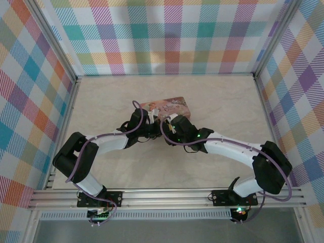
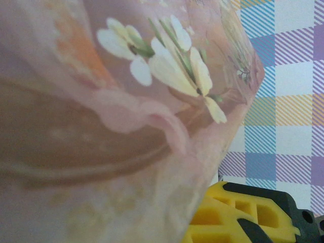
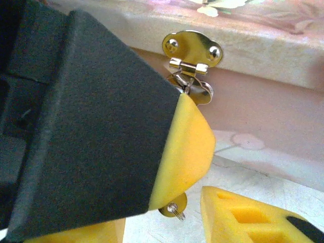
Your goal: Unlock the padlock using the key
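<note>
Scene: Two arms meet at a pink illustrated tin [image 1: 169, 106] in the middle of a pale table [image 1: 101, 96] ringed by plaid walls.
Left gripper: The left gripper [image 1: 143, 123] sits at the tin's front. Its wrist view has one yellow finger [image 2: 238, 217] just beside the tin's flowered face. Whether it clamps anything cannot be told.
Right gripper: The right gripper [image 1: 171, 123] faces the tin's front wall, its fingertips just below the brass hasp [image 3: 192, 45]. It stands partly open; whether it is closing cannot be told.
Key: A small round metal tab [image 3: 173, 208] with a wire ring pokes out under the near finger. It is probably the key's head, and the blade is hidden.
Padlock: Judged to hang from the hasp, where a silvery loop [image 3: 178, 81] shows. The body is hidden behind the yellow fingertip [image 3: 185, 147].
Writing: "Time" is legible on the tin's lid. The tin carries painted white flowers [image 2: 167, 61] and no brand.
</note>
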